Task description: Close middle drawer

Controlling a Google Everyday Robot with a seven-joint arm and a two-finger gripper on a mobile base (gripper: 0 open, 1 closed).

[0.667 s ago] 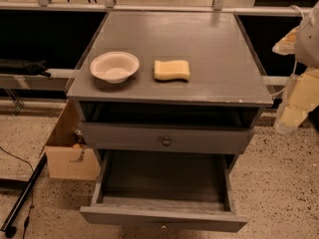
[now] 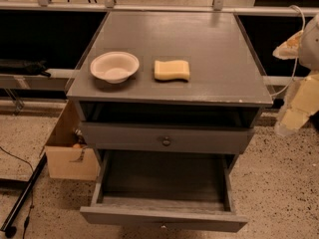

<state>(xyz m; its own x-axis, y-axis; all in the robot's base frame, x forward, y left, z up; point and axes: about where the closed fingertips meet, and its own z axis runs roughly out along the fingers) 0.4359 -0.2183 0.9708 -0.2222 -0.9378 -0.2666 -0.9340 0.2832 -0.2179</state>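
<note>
The middle drawer (image 2: 164, 217) of the grey cabinet is pulled far out toward me, and its plain inside (image 2: 164, 176) is bare. Its knob just shows at the lower edge of the front. Above it is the top drawer (image 2: 166, 139) with a small round dark knob and a dark gap under the cabinet top. The bottom drawer is hidden below the open one. My gripper (image 2: 291, 117) and its cream-coloured arm hang at the right edge of the view. They are beside the cabinet's right side, apart from it, higher than the cabinet top.
On the cabinet top (image 2: 219, 54) are a white bowl (image 2: 114, 66) and a yellow sponge (image 2: 172, 69). A cardboard box (image 2: 67, 156) stands on the speckled floor left of the cabinet. A dark pole and a cable (image 2: 22, 198) lie at the lower left. Metal rails run behind the cabinet.
</note>
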